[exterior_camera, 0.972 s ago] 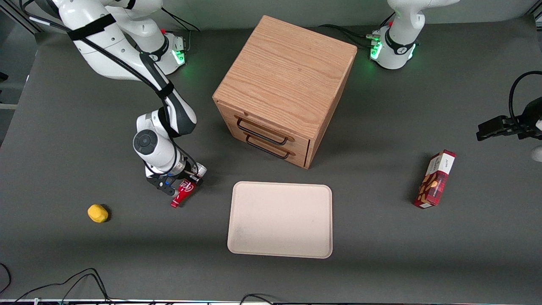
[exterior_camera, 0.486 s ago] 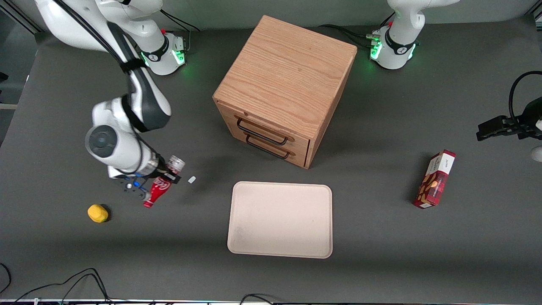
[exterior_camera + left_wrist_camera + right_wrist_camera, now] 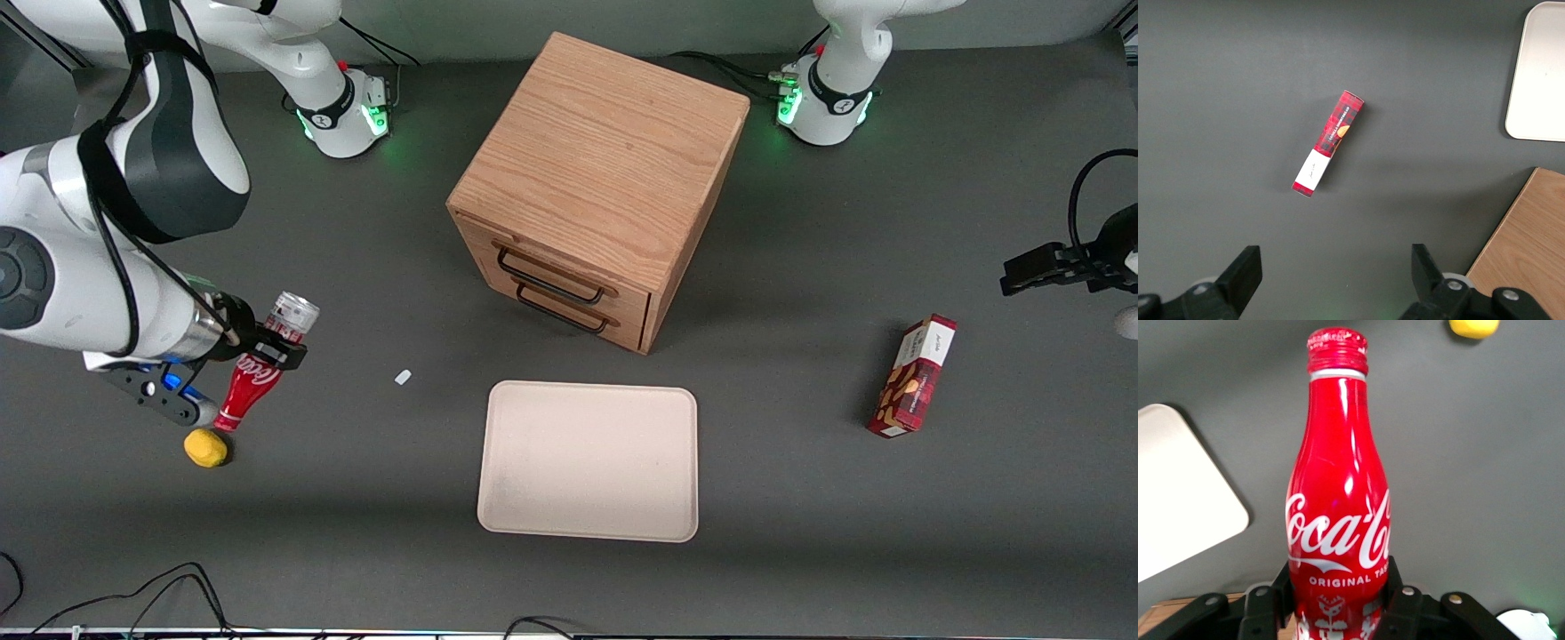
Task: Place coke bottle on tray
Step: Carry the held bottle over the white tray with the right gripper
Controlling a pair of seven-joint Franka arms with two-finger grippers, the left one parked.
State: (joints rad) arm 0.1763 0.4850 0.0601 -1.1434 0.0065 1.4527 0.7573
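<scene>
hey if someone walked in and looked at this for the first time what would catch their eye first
Probably the red coke bottle, clamped in the gripper and held in the air at the working arm's end of the table, neck pointing down toward a small yellow object. Next, the big wooden drawer cabinet in the middle, with the pale tray lying bare in front of it. A red snack box lies toward the parked arm's end.

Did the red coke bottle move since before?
Yes. The coke bottle, held in the gripper, has gone away from the tray, toward the yellow ball.
</scene>
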